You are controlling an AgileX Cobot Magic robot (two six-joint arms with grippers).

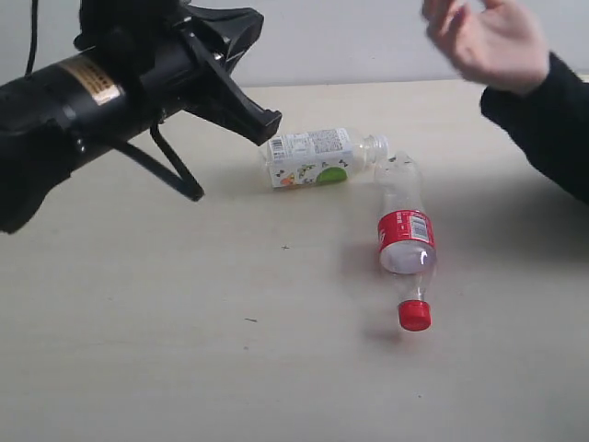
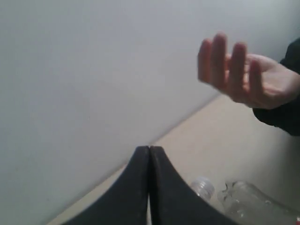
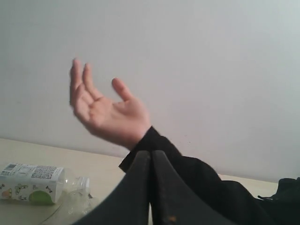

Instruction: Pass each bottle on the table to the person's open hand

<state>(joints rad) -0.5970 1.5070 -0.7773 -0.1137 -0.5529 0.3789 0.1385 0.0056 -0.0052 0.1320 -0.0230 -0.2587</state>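
Two bottles lie on their sides on the table (image 1: 138,350). A squarish, white-labelled, capless bottle (image 1: 317,157) (image 3: 30,183) lies toward the back, its neck (image 2: 202,187) showing in the left wrist view. A clear bottle with red label and red cap (image 1: 405,235) (image 2: 248,201) lies in front of it. The person's open hand (image 1: 492,41) (image 2: 243,77) (image 3: 108,112) hovers palm up above the far right of the table. My left gripper (image 1: 269,124) (image 2: 149,149) hangs shut and empty just left of the capless bottle. My right gripper (image 3: 151,152) is shut and empty, out of the exterior view.
The person's black sleeve (image 1: 552,129) reaches in from the right edge. The bulky black left arm (image 1: 83,110) fills the upper left of the exterior view. A pale wall (image 1: 368,37) stands behind the table's far edge.
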